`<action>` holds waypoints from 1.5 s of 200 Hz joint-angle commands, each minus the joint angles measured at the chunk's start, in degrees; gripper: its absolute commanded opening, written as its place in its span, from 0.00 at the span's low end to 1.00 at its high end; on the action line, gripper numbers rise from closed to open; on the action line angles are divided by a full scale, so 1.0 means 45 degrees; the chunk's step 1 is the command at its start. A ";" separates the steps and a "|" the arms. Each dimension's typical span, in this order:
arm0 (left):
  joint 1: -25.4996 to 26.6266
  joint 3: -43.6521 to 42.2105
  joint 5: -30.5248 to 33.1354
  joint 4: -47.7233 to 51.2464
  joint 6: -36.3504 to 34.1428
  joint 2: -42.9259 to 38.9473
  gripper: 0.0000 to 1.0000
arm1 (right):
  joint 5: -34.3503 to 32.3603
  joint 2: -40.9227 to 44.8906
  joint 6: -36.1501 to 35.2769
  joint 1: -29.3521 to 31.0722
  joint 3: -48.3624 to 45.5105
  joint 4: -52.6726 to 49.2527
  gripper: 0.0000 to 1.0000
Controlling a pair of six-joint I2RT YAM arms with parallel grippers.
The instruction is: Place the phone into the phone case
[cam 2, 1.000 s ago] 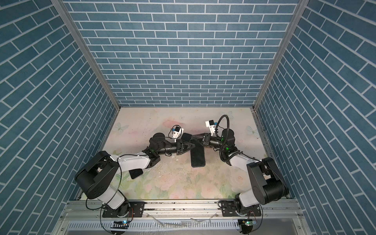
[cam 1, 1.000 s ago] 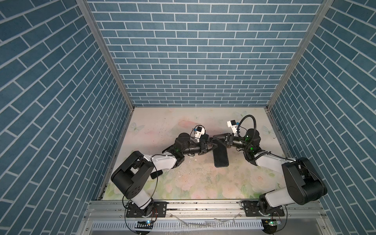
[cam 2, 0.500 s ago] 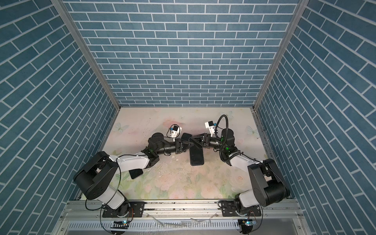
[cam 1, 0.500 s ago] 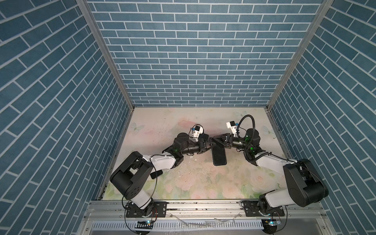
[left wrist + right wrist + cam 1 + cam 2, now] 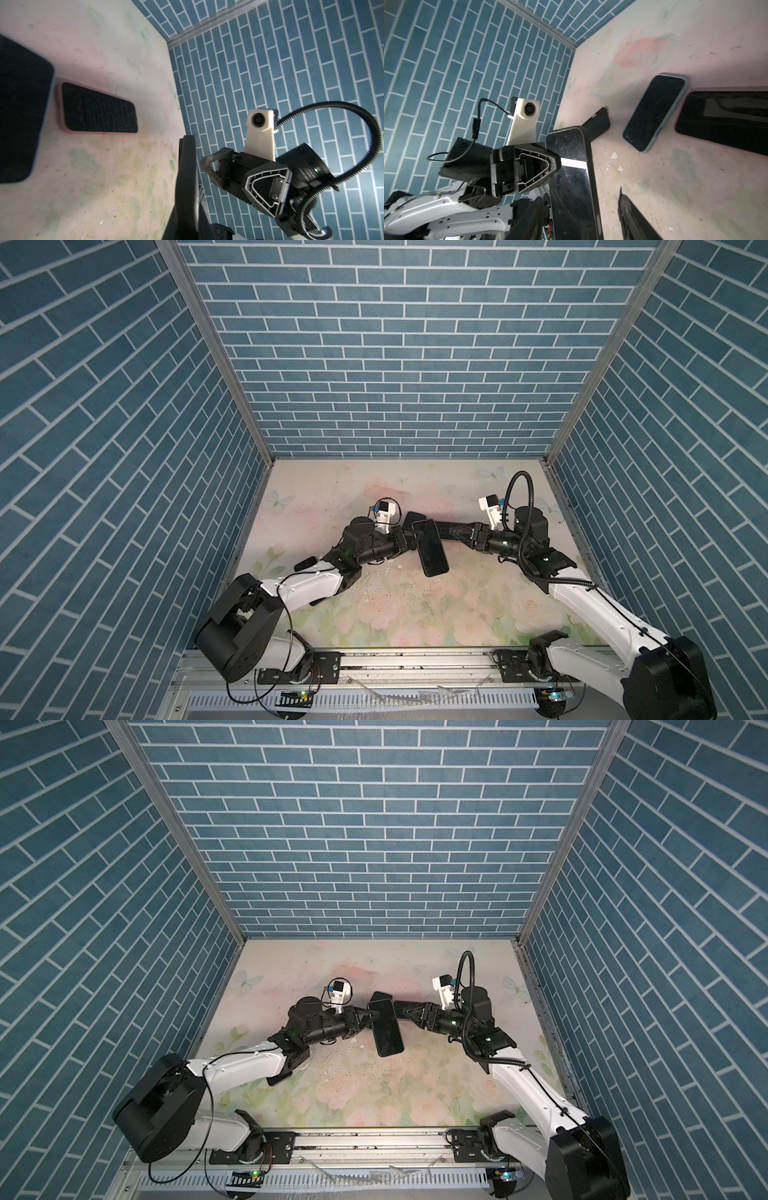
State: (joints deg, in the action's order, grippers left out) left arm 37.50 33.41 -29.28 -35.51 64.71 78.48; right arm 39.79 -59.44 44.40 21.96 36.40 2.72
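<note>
Right wrist view: left gripper (image 5: 550, 164) clenched on black phone (image 5: 571, 187), raised just beside pink phone case (image 5: 724, 122) (right gripper (image 5: 451, 533) released, empty). Carry step, I'd judge. Next move needs it lowered onto the open tabletop, then let go.

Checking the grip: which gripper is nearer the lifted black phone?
Left. The left gripper is clamped on the phone at one edge; the right gripper stands open off the opposite side, not gripping.

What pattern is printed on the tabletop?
The tabletop has a pale floral print, pink roses with green leaves and butterflies; clearest in a top view.
</note>
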 commanded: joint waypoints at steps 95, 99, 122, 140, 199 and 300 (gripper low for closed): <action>0.0530 -0.1496 0.2220 0.1398 0.1479 0.0842 0.00 | -0.1196 -0.0194 -0.1254 -0.0025 0.0114 -0.1976 0.57; 0.0553 -0.1609 0.2389 0.1415 0.1673 0.0833 0.00 | -0.1187 -0.0217 -0.1254 -0.0033 0.0078 -0.1927 0.57; 0.0632 -0.2113 0.3126 0.1379 0.2643 0.0744 0.00 | -0.1158 -0.0326 -0.1252 -0.0035 -0.0061 -0.1708 0.57; 0.0627 -0.2340 0.3378 0.1324 0.3042 0.0815 0.00 | -0.1133 -0.0423 -0.1253 -0.0034 -0.0111 -0.1576 0.57; 0.0632 -0.2470 0.3555 0.0089 0.3553 0.2189 0.12 | -0.1071 -0.0527 -0.1449 -0.0038 -0.0052 -0.1593 0.57; 0.0632 -0.2214 0.4963 0.4401 0.2351 0.0143 0.61 | -0.1224 -0.0345 -0.1566 -0.0045 0.0048 -0.1731 0.57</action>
State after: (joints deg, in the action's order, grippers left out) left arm 40.16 21.82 -10.59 -28.73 79.46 83.77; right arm 35.09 -61.30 39.97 21.96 36.25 -5.15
